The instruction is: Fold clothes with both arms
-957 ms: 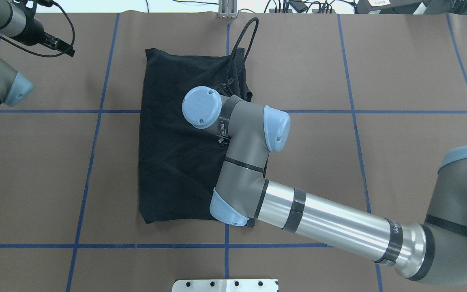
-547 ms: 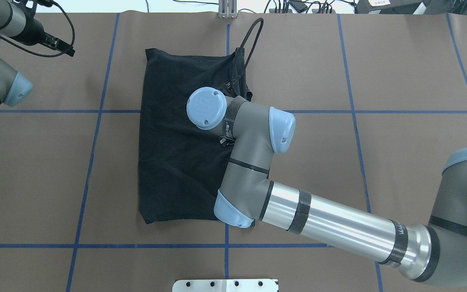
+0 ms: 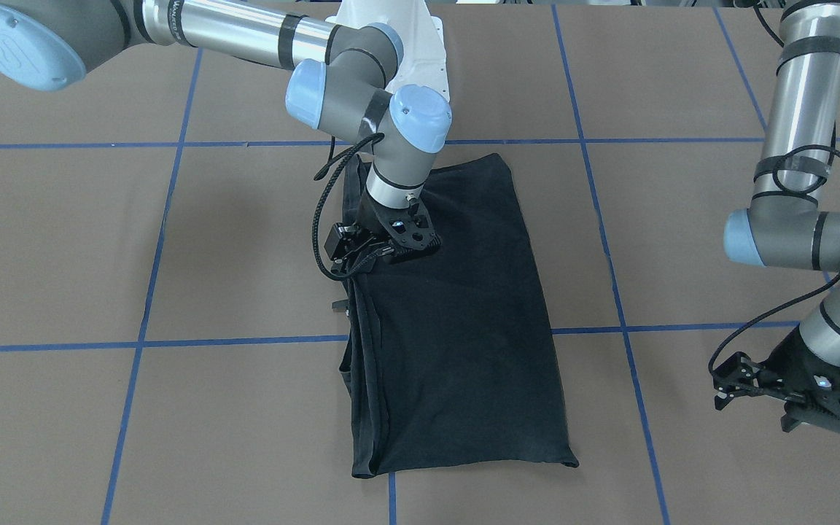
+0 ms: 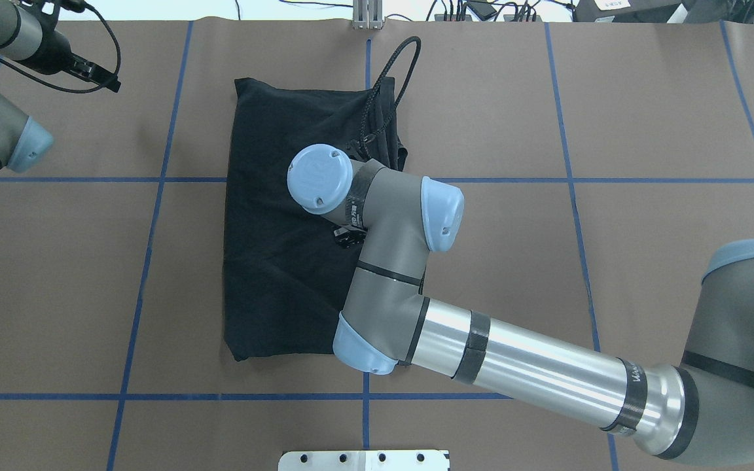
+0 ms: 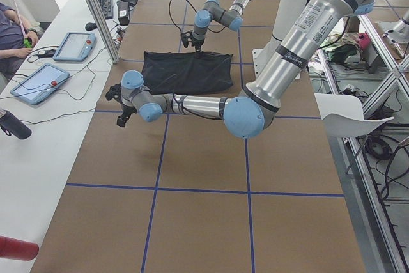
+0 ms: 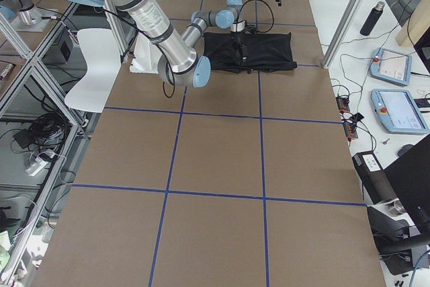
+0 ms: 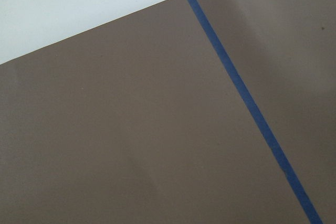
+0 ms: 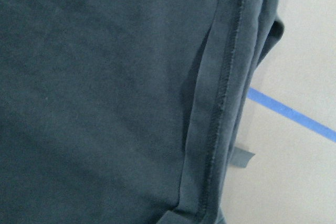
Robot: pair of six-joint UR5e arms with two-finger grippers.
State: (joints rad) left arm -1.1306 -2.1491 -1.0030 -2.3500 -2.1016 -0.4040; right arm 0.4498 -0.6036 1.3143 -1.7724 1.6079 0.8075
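- Since half a second ago, the silver-grey tubular right arm (image 4: 521, 366) has swung its blue-capped wrist a little toward the overhead view's left, further over the cloth. The shirt's outline and the other arm match the earlier picture.
- At far left of the overhead view, the black two-finger left gripper (image 3: 828, 419) hangs over bare brown paper-covered surface (image 4: 645, 118), well apart from the cloth. I cannot tell whether its jaws are apart or together.
- In the middle, the black short-sleeved T-shirt (image 4: 279, 229) lies flat as a tidy, narrow rectangle, plain side up, straddling a blue tape line. No sleeve sticks out, so the lengthwise folds look done.
- Its right-hand edge shows stacked hems and a slightly loose fold near the far corner.
- The black right gripper (image 3: 389, 251) points down at that layered edge. Its jaws are hidden, so I cannot tell whether they clamp the cloth.
- Probably left: neatening that edge and perhaps one crosswise fold.
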